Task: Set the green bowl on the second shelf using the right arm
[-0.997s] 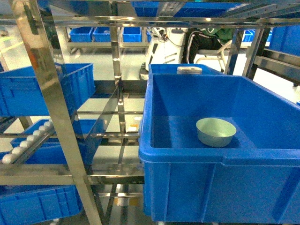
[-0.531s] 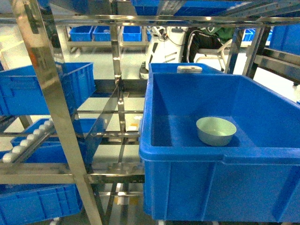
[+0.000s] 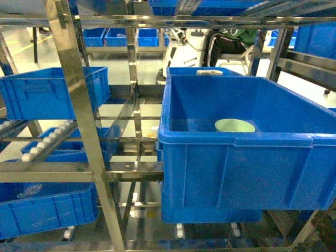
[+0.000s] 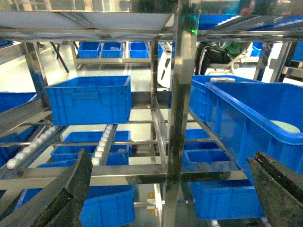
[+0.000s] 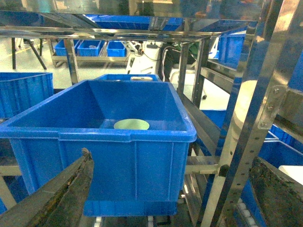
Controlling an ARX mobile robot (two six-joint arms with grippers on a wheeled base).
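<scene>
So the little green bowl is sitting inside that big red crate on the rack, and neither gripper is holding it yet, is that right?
Nearly. The crate is blue, not red. The green bowl does sit inside it, on the crate's floor, as the head view and the right wrist view both show. Neither the left gripper nor the right gripper holds it; both are open and short of the crate.

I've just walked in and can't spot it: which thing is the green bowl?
Find the shiny steel rack and the biggest blue crate on its right side. The green bowl sits inside that crate on its floor: small, round, pale mint, the only thing not blue there.
</scene>
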